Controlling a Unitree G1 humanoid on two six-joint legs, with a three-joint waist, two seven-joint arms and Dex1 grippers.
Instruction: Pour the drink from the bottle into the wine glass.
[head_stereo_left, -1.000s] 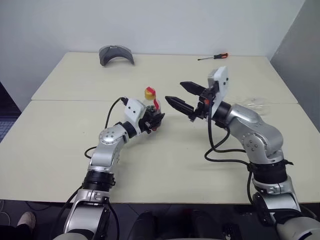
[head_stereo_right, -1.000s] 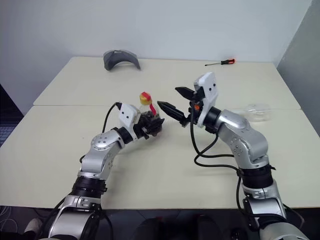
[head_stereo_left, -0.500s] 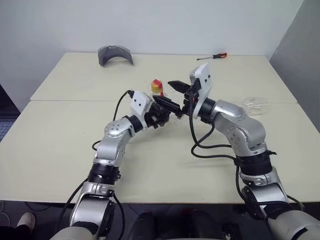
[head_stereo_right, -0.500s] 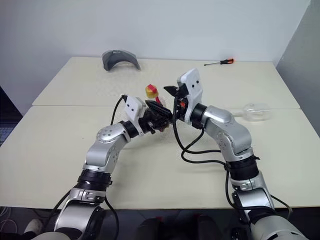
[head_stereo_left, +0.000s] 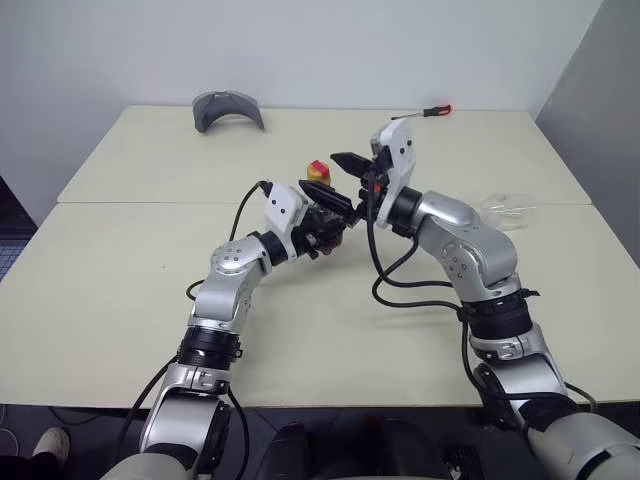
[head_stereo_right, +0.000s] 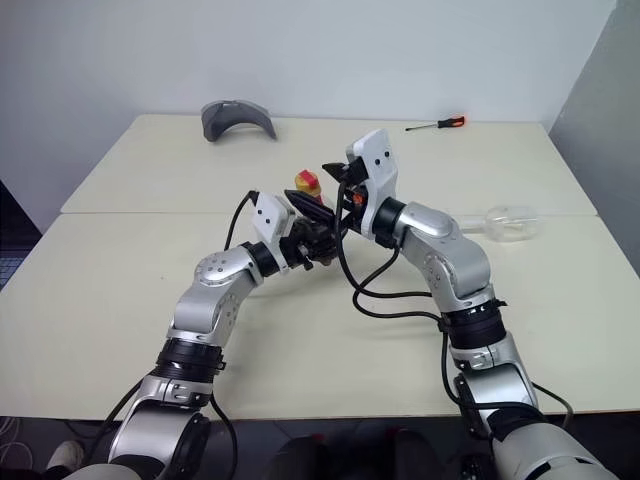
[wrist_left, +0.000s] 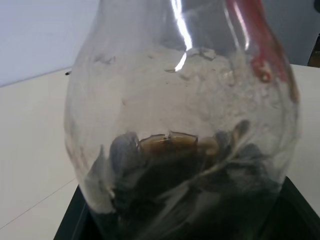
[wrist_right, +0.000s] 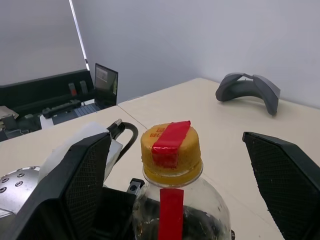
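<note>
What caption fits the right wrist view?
Open right gripper fingers flank the yellow-and-red cap of the bottle.

One of each loose thing on two pale tables, and two grippers.

There is one small squat clear plastic bottle (wrist_right: 172, 200) with a yellow-and-red screw cap, at the middle of the frame, holding one small pool of dark brown drink (wrist_left: 175, 165). One clear stemmed wine glass (head_stereo_right: 510, 222) lies at the right of the frame. One grey curved plastic piece (head_stereo_left: 227, 108) sits at the upper left, and one screwdriver (head_stereo_left: 424, 112) with a red handle at the upper right. Two cream tabletops (head_stereo_left: 120, 280) meet along one seam. Two black-fingered grippers are in view: one left gripper (head_stereo_left: 325, 225), one right gripper (head_stereo_left: 350, 185).
</note>
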